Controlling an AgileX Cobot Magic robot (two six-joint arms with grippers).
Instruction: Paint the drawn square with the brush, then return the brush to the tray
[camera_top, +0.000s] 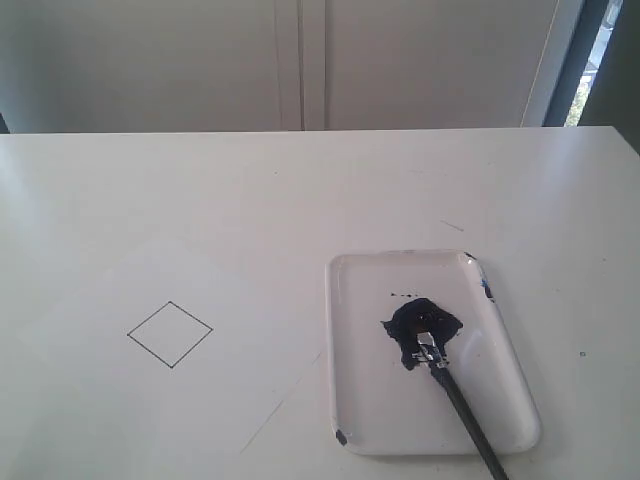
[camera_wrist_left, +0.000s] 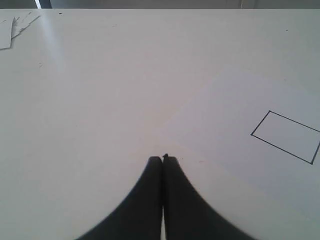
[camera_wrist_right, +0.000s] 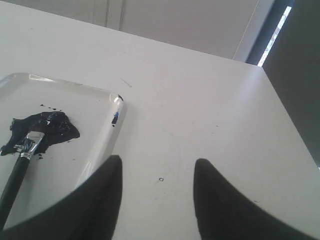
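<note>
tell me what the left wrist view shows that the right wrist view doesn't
Only the left wrist view: the unpainted drawn square on its sheet of paper, and the left gripper, shut with nothing in it.
Only the right wrist view: the tray, the brush lying with its bristles in the dark blue paint blob, and the right gripper, open near the tray.
Both: the white table, and a gripper that holds nothing.
</note>
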